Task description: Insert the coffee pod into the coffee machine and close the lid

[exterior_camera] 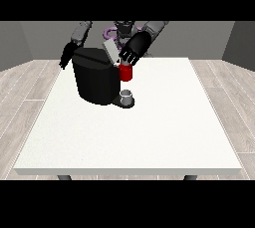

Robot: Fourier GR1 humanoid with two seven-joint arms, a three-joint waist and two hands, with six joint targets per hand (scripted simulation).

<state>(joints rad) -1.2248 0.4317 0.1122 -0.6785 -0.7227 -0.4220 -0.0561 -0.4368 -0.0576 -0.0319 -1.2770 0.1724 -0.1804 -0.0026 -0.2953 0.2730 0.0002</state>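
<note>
Black coffee machine [94, 80] stands at the far-left part of the white table [149, 137], close under the robot's chest, presumably so both arms reach it without stretching. The hand at the view's right [133, 50] hovers over the machine's front top, fingers pointing down and spread apart, nothing visibly pinched between them. Just below its fingertips sits a red thing at the machine [126, 72]; beside the hand, toward the machine's middle, the grey lid [110, 51] stands tilted up, open, which suits a pod going in from above. Below the hand and the red thing, on the machine's base plate, is a small grey thing [127, 94]; I cannot tell whether it is the coffee pod or a cup, so the pod's place stays unsettled from this view. The hand at the view's left [67, 55] hangs beyond the machine's far side, low by the table edge; its fingers cannot be read. My judgement: work is at the lid and slot, with closing not yet done. Table surface is plain matte white, resting on dark legs. Room: pale wood-plank floor, grey walls behind.
</note>
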